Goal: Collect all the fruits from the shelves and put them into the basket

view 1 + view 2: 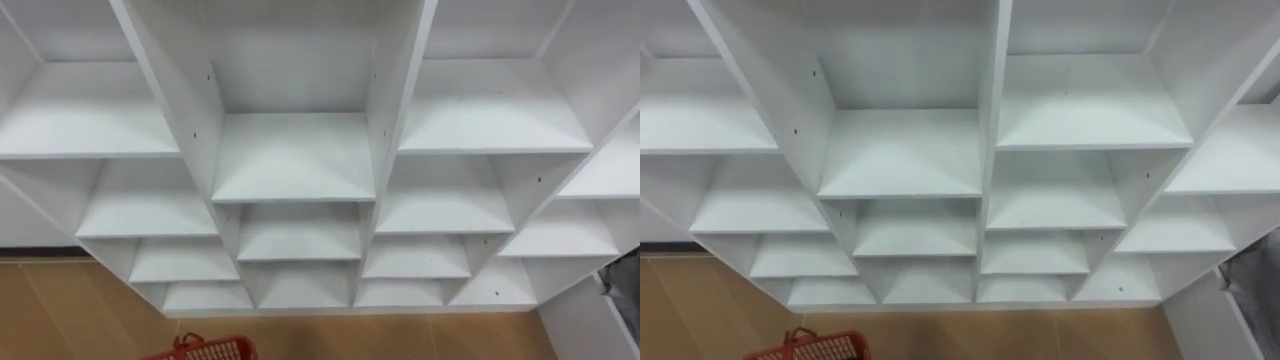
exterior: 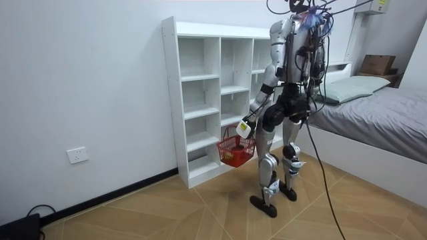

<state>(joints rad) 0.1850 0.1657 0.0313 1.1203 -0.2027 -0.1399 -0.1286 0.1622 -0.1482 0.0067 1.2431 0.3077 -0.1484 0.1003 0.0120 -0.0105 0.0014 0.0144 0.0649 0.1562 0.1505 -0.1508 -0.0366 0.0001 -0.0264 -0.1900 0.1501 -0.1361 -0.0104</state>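
Before the white closet (image 1: pixel 290 160) the robot stands, left hand (image 2: pixel 244 128) curled round the red basket (image 2: pixel 235 152) by its handle. Visible shelves lie bare: probably the search step. Next, scan other compartments for fruit.

One white closet (image 2: pixel 198 78) stands here, with one red basket (image 2: pixel 235 155). There is also one bed (image 2: pixel 380 117), one pillow (image 2: pixel 352 87) and one wall socket (image 2: pixel 78 155).

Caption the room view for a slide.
Robot faces a white shelf unit, red plastic basket hanging from its left hand.
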